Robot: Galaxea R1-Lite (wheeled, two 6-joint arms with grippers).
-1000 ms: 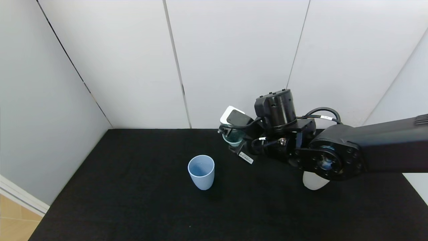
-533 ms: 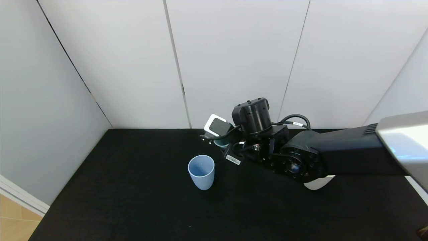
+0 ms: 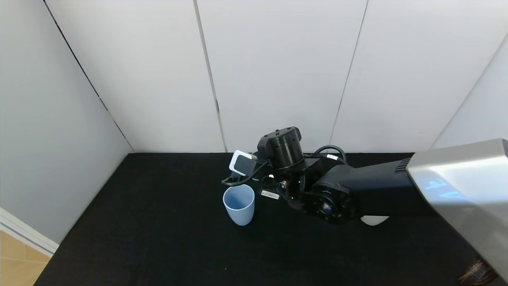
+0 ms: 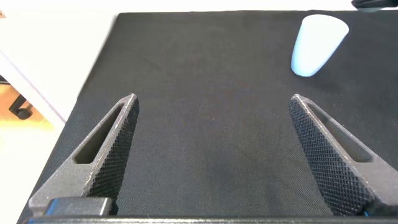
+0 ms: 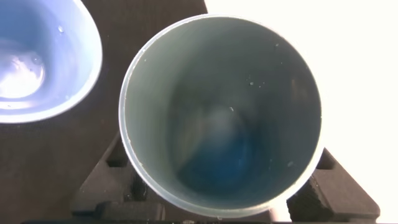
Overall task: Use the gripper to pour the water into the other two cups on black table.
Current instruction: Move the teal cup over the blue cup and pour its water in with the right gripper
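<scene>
Left gripper (image 4: 211,155): fingers spread wide, textured pads, high over the black table (image 3: 158,238), holding nothing. Light blue cup (image 3: 238,204): matte, tapered, upright left of centre, a faint glint of water (image 5: 22,71) at its bottom. Right gripper (image 3: 254,176): reaching in from the right, pinching the teal-green cup (image 5: 221,118) just behind and above the blue cup's rim (droplets on its inner wall). Cream-beige cup (image 3: 375,220): largely hidden under the right forearm.

Bright even light; right wrist background overexposed.
</scene>
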